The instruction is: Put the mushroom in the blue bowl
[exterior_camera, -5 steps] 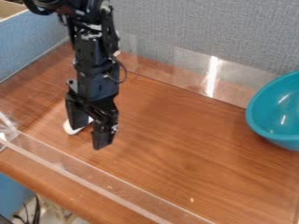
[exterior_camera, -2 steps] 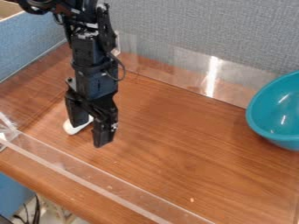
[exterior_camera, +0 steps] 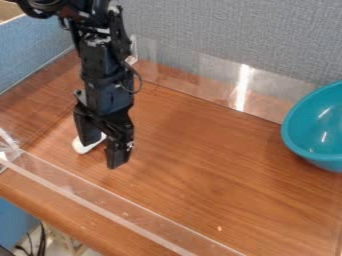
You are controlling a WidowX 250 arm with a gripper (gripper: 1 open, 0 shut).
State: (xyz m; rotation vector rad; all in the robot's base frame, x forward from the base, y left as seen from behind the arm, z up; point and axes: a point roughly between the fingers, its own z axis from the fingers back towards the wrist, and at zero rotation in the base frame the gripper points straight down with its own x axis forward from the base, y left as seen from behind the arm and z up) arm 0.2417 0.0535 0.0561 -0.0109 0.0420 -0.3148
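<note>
My black gripper [exterior_camera: 102, 152] points straight down at the left side of the wooden table, its two fingers [exterior_camera: 118, 150] spread apart and low over the surface. A small white piece of the mushroom [exterior_camera: 83, 147] shows by the foot of the left finger. The rest of the mushroom is hidden behind the fingers, and I cannot tell whether they touch it. The teal-blue bowl [exterior_camera: 318, 125] sits at the right edge of the view, partly cut off and far from the gripper.
The wooden table [exterior_camera: 201, 150] is ringed by low clear plastic walls [exterior_camera: 227, 85], including one along the front edge. A blue panel [exterior_camera: 27, 50] stands at the back left. A grey wall runs behind.
</note>
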